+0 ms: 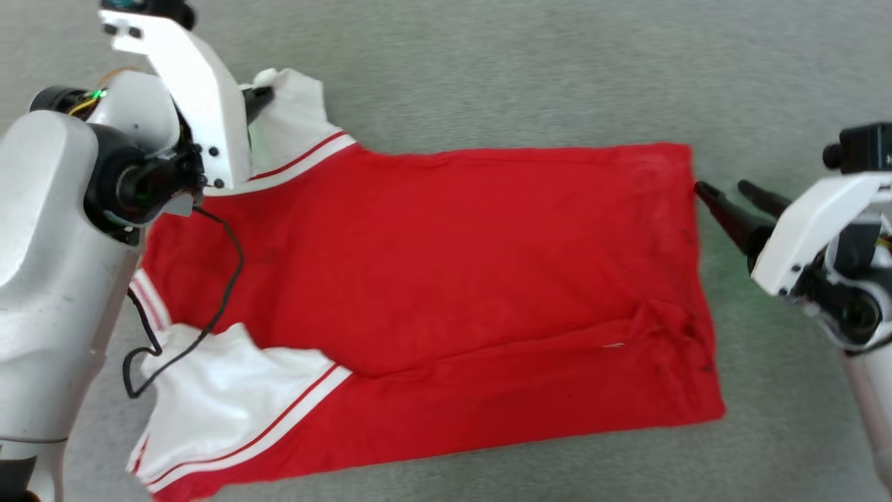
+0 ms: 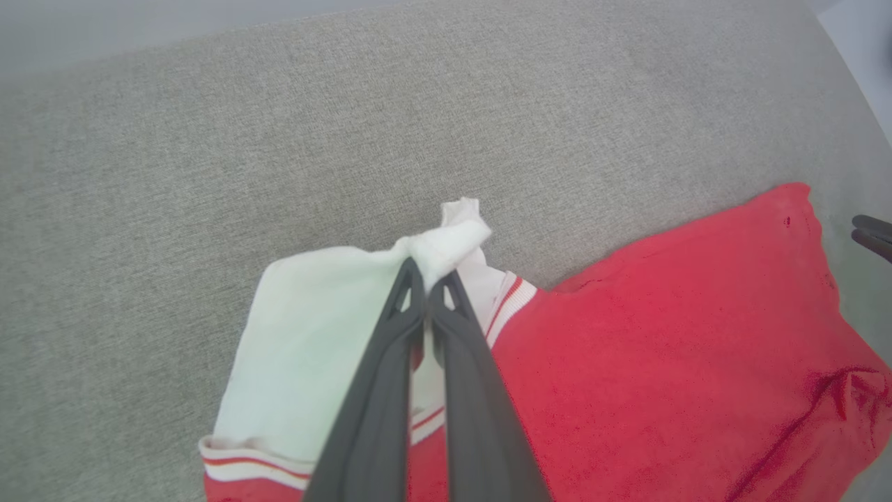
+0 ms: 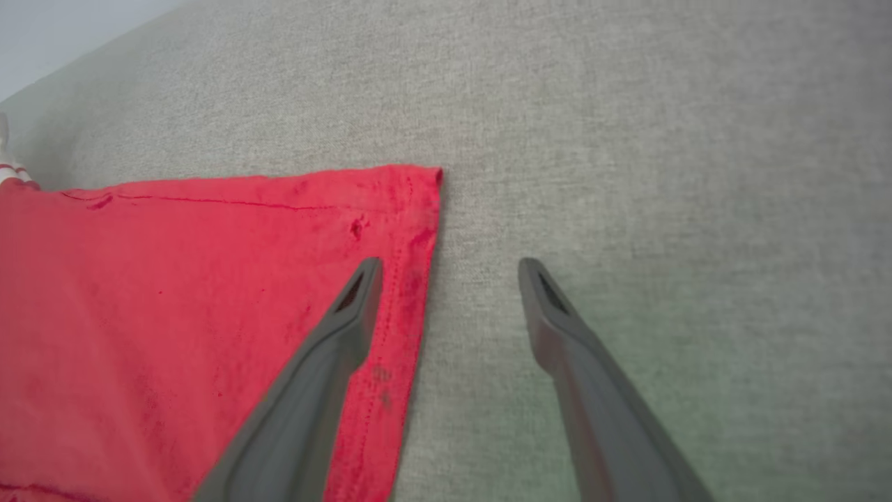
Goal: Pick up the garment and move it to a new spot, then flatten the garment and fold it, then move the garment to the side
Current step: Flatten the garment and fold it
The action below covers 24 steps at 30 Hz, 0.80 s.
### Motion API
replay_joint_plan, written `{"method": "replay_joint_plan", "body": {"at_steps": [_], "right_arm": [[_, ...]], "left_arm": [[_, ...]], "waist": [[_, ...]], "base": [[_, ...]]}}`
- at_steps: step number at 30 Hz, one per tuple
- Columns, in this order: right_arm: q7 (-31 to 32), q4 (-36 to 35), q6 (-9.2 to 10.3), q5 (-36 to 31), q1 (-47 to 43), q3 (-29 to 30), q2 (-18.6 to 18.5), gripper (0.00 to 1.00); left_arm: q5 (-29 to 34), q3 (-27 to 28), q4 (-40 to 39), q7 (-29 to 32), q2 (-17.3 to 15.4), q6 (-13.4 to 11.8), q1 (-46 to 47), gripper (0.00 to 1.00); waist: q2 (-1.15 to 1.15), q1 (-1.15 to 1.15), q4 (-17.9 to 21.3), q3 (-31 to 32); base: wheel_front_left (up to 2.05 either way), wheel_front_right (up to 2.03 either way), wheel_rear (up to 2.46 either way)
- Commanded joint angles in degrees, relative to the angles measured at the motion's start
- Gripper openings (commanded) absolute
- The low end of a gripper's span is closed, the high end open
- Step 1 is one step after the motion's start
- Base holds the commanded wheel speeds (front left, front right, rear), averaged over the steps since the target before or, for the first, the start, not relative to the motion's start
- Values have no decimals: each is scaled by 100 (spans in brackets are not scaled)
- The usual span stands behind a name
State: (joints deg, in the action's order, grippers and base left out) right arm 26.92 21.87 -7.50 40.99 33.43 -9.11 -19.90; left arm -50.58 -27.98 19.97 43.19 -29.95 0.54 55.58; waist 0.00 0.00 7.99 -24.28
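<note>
The garment [image 1: 453, 265] is a red jersey with white sleeves and red-and-white trim, spread nearly flat, sleeves toward the left. A long crease runs along its near side. No numerals show on the upper face. My left gripper [image 1: 265, 96] is at the far sleeve; in the left wrist view the gripper [image 2: 428, 279] is shut on a bunched tip of the white sleeve [image 2: 446, 240], lifting it slightly off the garment [image 2: 662, 348]. My right gripper [image 1: 721, 188] is open at the hem's far right corner. In the right wrist view the gripper [image 3: 449, 268] straddles the edge of the garment [image 3: 174, 293], one finger over red cloth.
The garment lies on a wide grey fabric surface [image 1: 529, 70] with free room beyond and to the right. A black cable [image 1: 223, 293] hangs from my left arm over the garment's collar end. The near white sleeve [image 1: 223, 390] lies rumpled at the front left.
</note>
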Motion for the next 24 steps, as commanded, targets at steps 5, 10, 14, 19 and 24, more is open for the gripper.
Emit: {"method": "replay_joint_plan", "body": {"at_steps": [5, 10, 14, 19, 24], "right_arm": [[525, 492, 2, 104, 621, -255, -236, 100], [1410, 1120, 5, 54, 877, -546, -217, 47], [1872, 1236, 2, -12, 973, -685, -139, 0], [1665, 862, 1, -220, 1203, -581, -251, 0], [1329, 363, 3, -354, 1008, -337, -322, 0]], "left_arm": [[48, -64, -181, -186, 144, 85, 78, 0], [36, -67, -213, -317, 227, 144, 115, 0], [54, -86, -166, -375, 230, 178, 117, 0], [127, -95, -51, -529, 181, 174, 25, 0], [11, 92, -30, -904, 155, 101, -348, 0]], "waist": [[0, 0, -484, -277], [0, 0, -626, -396], [0, 0, -650, -399], [0, 0, -628, -178], [0, 0, -612, 217]], "base": [[0, 0, 0], [0, 0, 0], [0, 0, 0], [0, 0, 0], [0, 0, 0]]}}
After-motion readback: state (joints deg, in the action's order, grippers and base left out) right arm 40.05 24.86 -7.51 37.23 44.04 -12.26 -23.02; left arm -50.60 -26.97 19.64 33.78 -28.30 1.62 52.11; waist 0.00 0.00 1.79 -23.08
